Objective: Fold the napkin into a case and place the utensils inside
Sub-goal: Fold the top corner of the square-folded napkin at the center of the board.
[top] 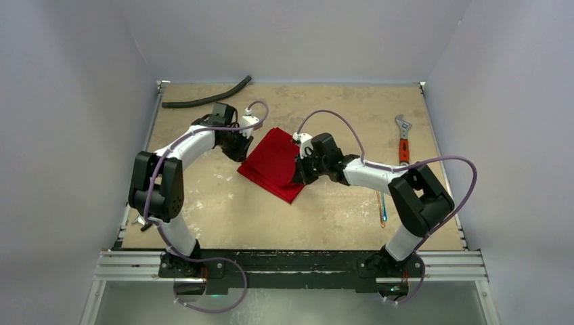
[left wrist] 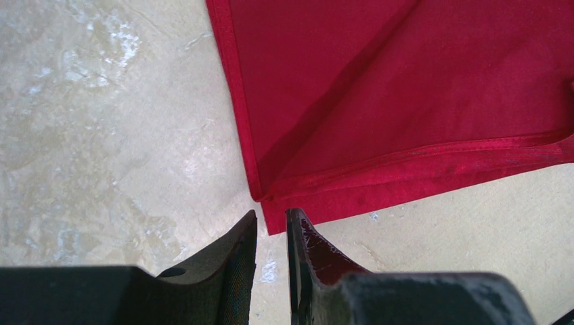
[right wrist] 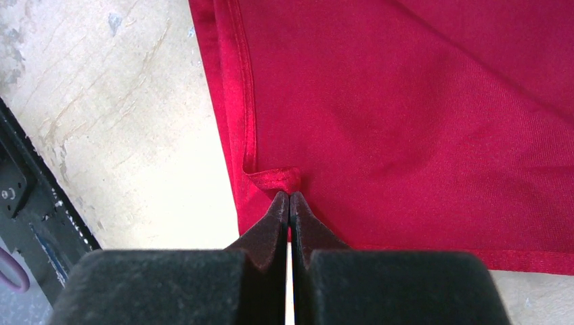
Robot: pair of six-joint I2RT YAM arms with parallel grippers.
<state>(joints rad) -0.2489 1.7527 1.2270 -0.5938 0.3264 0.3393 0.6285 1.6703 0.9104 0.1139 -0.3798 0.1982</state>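
the table [top: 203, 203] carries the folded napkin [top: 273, 162] near its middle. the right gripper [right wrist: 290, 198] is at the napkin's 3 o'clock edge, clenched on a small loop of hem. the left gripper [left wrist: 271, 220] sits at the 10 o'clock corner, jaws a slit apart, grasping nothing, the corner just beyond its tips. the utensils [top: 383, 206] lie well apart at 4 o'clock.
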